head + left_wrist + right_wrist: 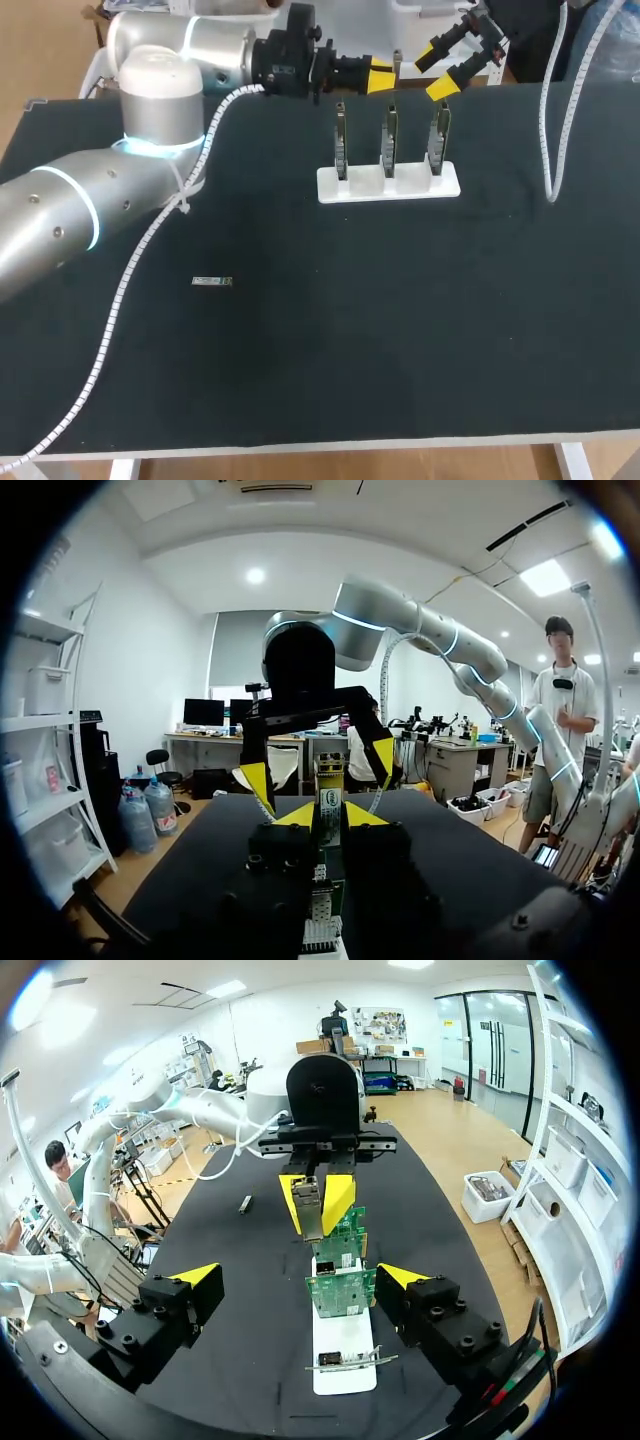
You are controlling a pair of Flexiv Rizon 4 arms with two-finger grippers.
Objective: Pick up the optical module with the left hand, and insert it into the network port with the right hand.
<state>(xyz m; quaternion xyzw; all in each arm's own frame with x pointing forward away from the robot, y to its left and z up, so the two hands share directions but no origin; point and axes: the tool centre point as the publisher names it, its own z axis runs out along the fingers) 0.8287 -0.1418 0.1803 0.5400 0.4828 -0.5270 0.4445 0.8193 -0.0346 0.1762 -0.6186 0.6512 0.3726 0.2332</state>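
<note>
While the head view is looking down on the black table (400, 330), the left arm (60, 215) is spanning the left side. The left gripper (380, 76) is hanging over the far part of the table, near the white stand (388, 184), which is carrying three upright circuit boards (390, 135) in a row. The right gripper (440, 69) is sitting just beside it, fingers spread wide with nothing between them. A small flat item (212, 281) is lying alone on the table, well apart from the stand. In the left wrist view, the left gripper's fingers are pinching the optical module (328, 780) from both sides. The module is sticking out ahead of the tips, and the right gripper is facing it just beyond, gaping. In the right wrist view, the right gripper's yellow tips (197, 1275) are standing far apart on either side of the stand, with the boards lined up ahead. The left gripper is facing back from the stand's far end, clamping the silver module over the farthest board. I cannot tell whether the module is touching the board.
</note>
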